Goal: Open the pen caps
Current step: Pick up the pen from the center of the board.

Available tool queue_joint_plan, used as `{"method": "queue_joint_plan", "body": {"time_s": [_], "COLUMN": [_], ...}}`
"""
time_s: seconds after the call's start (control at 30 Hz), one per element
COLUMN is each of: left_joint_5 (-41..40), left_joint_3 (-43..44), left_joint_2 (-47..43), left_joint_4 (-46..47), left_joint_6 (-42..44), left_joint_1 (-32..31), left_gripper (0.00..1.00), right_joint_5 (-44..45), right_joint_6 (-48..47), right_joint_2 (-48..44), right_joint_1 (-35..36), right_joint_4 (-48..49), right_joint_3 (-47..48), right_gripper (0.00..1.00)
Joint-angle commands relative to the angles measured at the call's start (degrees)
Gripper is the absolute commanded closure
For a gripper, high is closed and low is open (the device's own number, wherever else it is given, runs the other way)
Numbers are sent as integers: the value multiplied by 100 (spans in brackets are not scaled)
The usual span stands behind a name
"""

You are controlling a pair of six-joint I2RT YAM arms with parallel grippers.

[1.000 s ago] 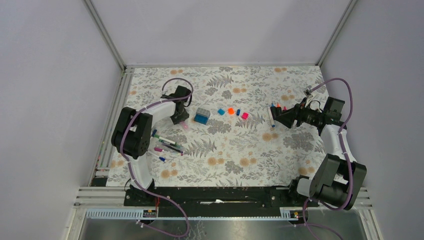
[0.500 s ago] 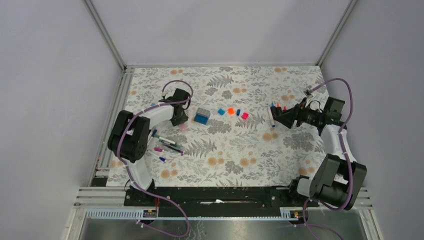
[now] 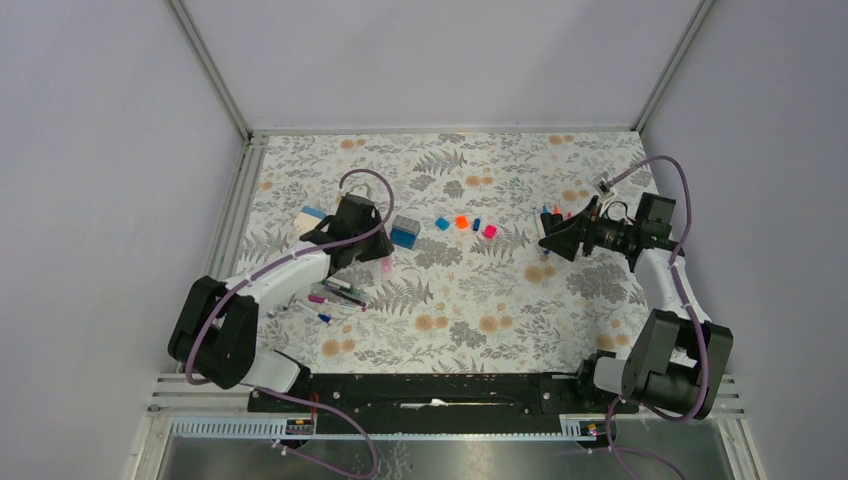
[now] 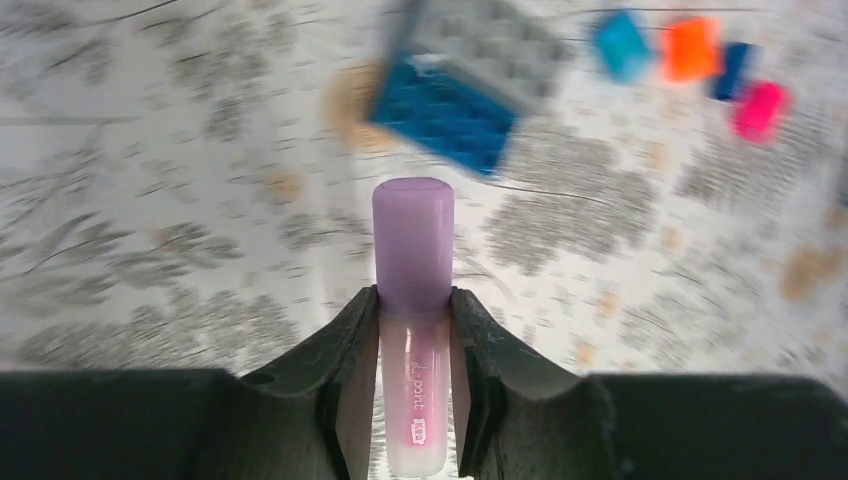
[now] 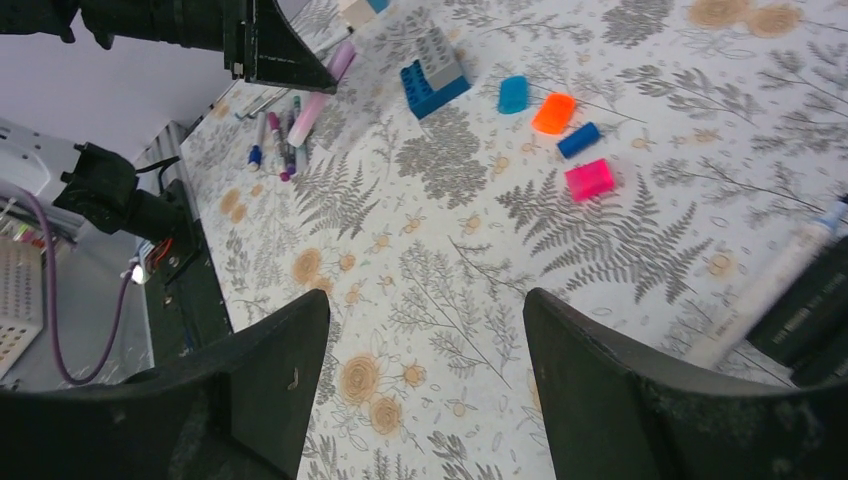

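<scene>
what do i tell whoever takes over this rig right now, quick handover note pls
Left gripper: shut on a highlighter, its purple cap on and sticking out past the fingertips.
Right gripper: open, empty; a white pen lies close by.
Done: four loose caps in a row right of the blue-and-grey block: light blue cap, orange cap, dark blue cap, pink cap.
Left: pull the purple cap, then work through the pen pile by the left arm; which of those are capped I cannot tell.
</scene>
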Motion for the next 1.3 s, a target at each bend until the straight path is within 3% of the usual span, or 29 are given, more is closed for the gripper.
{"method": "queue_joint_plan", "body": {"time_s": [0.0, 0.13, 0.2, 0.33, 0.4, 0.97, 1.17, 1.27], "left_joint_5": [1126, 1716, 1784, 1715, 1641, 857, 562, 479], "left_joint_3": [-280, -329, -211, 224, 488, 2037, 2179, 2187], "left_joint_2": [-526, -556, -458, -66, 155, 1567, 1678, 1671], "left_joint_4": [1691, 2586, 2865, 3096, 3115, 2619, 2494, 2480], "left_joint_6": [405, 673, 798, 1011, 1133, 2049, 2084, 2076], "left_joint_1": [-292, -663, -928, -1385, -1602, -2791, -2928, -2942], "left_gripper": [100, 100, 100, 100, 100, 100, 100, 100], "right_joint_5": [-164, -187, -184, -85, 107, 757, 1049, 1132], "right_joint_6": [11, 182, 689, 3627, 4376, 4682, 4193, 4050], "right_joint_2": [-35, 34, 42, 82, 155, 744, 720, 705], "right_joint_1": [469, 886, 1072, 1237, 1294, 1983, 2095, 2110], "right_joint_4": [151, 292, 801, 3610, 4367, 3439, 2803, 2655], "right_joint_3": [-7, -22, -156, -818, -955, -428, -294, -264], "right_gripper": [22, 22, 22, 22, 23, 28, 36, 44]}}
